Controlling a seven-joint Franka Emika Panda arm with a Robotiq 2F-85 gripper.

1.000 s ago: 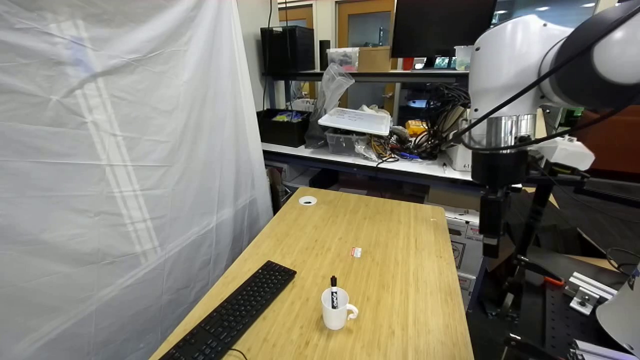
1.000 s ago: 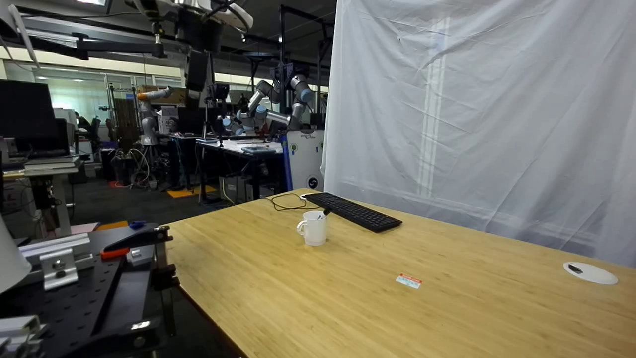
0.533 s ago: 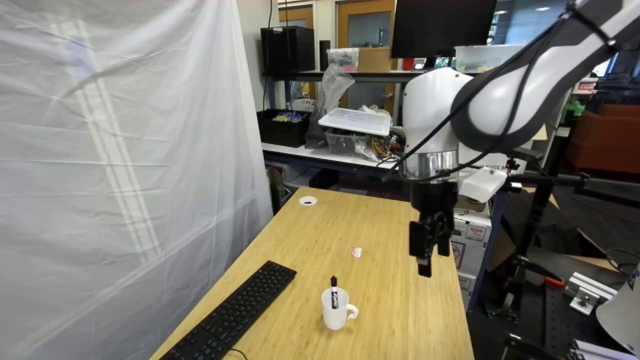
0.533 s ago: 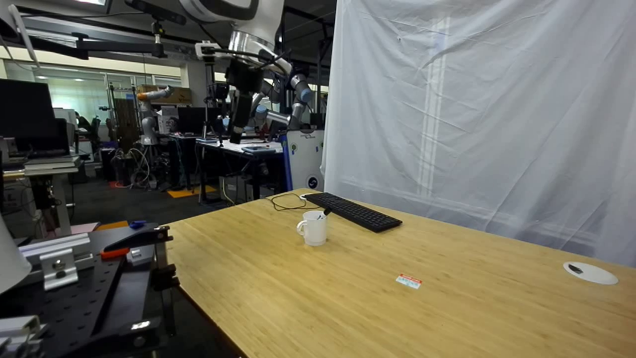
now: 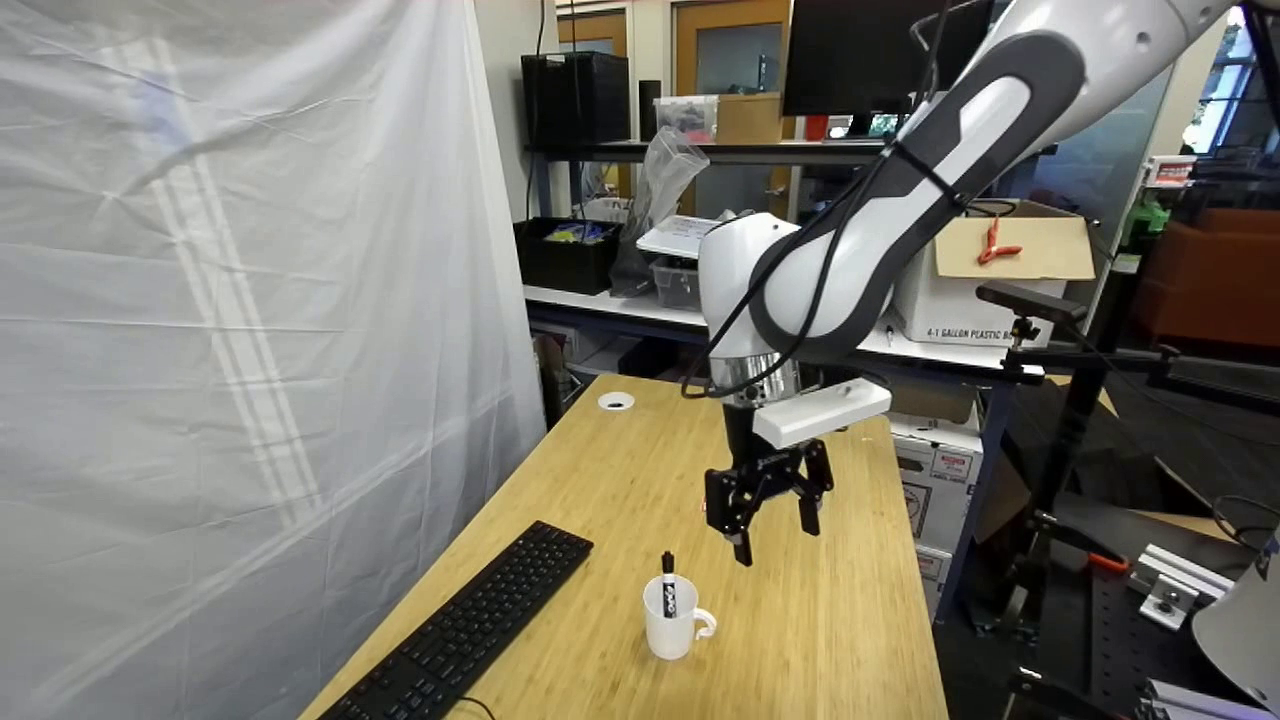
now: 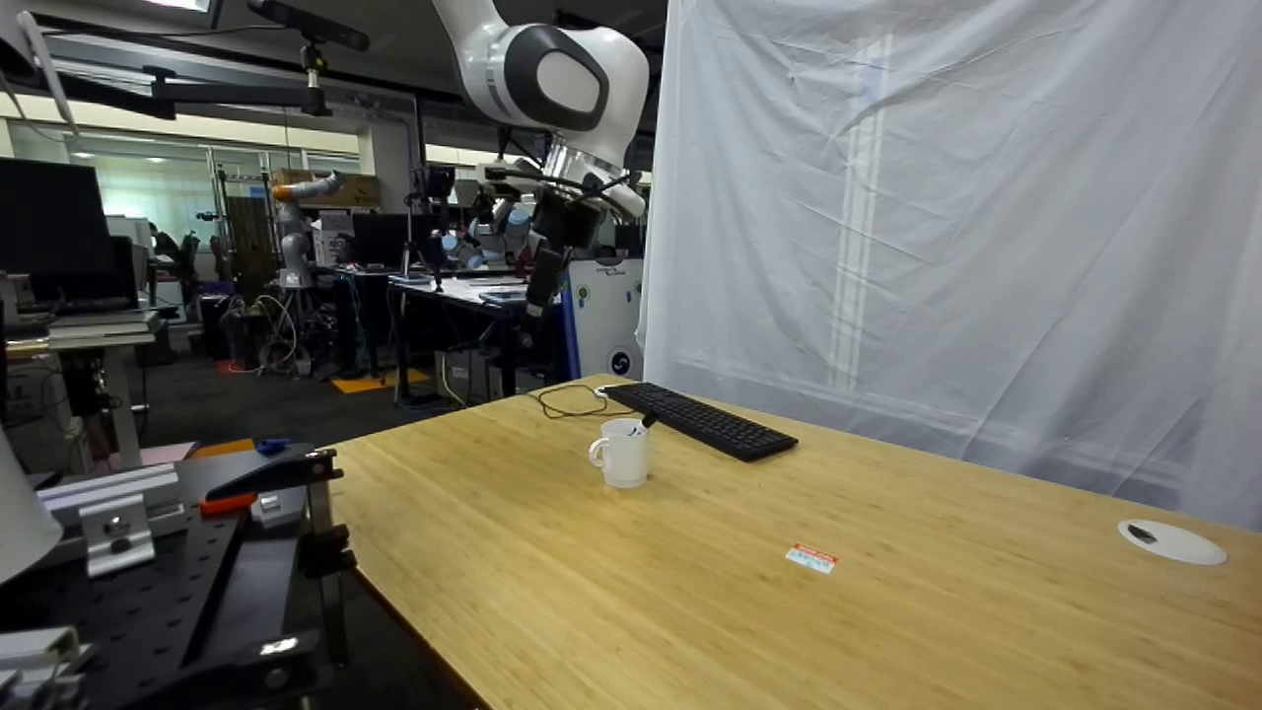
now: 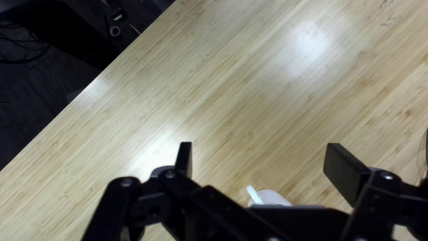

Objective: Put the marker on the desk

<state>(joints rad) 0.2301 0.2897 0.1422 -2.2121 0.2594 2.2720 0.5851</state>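
The black and white marker stands tilted inside a white mug. The marker's dark end pokes above the rim of the mug. The mug stands on the light wooden desk. My gripper is open and empty, in the air above the desk, up and to the right of the mug in that exterior view. It also shows in an exterior view. In the wrist view, the open fingers frame bare desk. The mug is partly hidden behind the gripper body there; the marker is hidden.
A black keyboard lies near the mug, with its cable behind. A small sticker and a round white cable cover are on the desk. A white curtain hangs along one side. A cluttered white workbench stands beyond the far end.
The arm has swung in over the desk, lowering and moving left in one exterior view, bringing the gripper closer to the mug. The mug and marker have not moved.
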